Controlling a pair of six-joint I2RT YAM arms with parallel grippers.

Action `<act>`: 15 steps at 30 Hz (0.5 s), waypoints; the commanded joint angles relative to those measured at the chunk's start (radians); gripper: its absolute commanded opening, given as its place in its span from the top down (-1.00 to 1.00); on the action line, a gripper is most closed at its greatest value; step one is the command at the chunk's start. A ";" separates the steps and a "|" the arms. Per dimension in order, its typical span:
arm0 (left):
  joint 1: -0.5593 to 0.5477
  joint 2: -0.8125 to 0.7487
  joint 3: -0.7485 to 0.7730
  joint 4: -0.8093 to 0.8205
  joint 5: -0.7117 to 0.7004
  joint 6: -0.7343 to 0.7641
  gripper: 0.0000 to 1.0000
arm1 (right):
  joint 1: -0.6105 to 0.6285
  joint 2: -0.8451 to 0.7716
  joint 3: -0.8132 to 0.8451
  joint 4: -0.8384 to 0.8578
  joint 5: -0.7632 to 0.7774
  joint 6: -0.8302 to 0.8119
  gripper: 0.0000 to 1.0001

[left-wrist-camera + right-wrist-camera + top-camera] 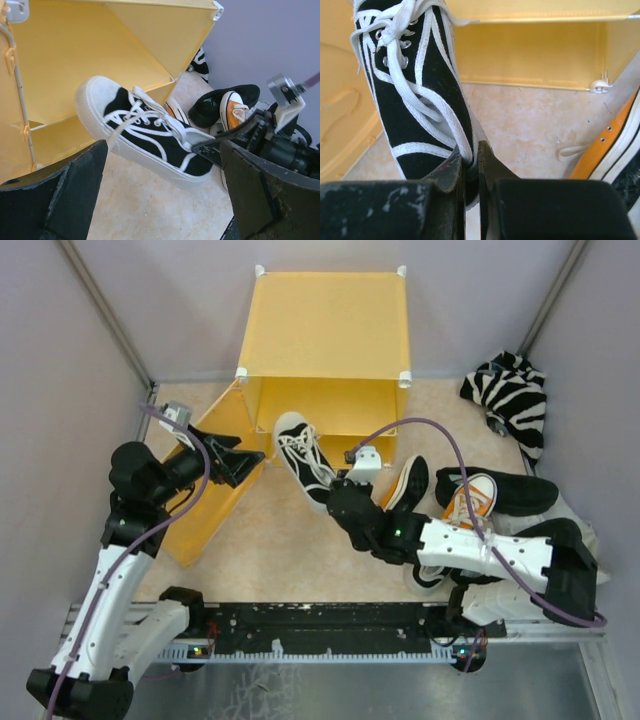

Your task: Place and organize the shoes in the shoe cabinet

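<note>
My right gripper (338, 490) (472, 160) is shut on the heel collar of a black-and-white shoe (300, 455) (415, 85). The shoe's white toe points into the open front of the yellow shoe cabinet (325, 330) (75, 60). My left gripper (235, 462) (162, 200) hangs open by the swung-out door (205, 500), facing that shoe (145, 132) with nothing between its fingers (55, 195). An orange shoe (475, 498) (232, 112) and a black shoe (505, 490) lie to the right on the floor. Another shoe (408, 483) lies on its side by my right arm.
A zebra-striped cloth (510, 390) is bunched in the back right corner. The cabinet door (340, 115) slants down to the floor on the left. An orange shoe's side and sole (607, 145) lie close to my right gripper's right. Grey walls close in on both sides.
</note>
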 commanded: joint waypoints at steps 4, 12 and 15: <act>-0.004 -0.060 0.031 -0.039 0.073 0.058 -0.99 | -0.079 0.127 0.162 0.328 0.098 -0.030 1.00; -0.004 -0.113 0.027 -0.064 0.058 0.056 -0.99 | -0.141 0.323 0.342 0.474 0.107 -0.033 1.00; -0.004 -0.121 0.039 -0.104 0.031 0.067 -0.99 | -0.154 0.395 0.423 0.493 0.141 -0.035 1.00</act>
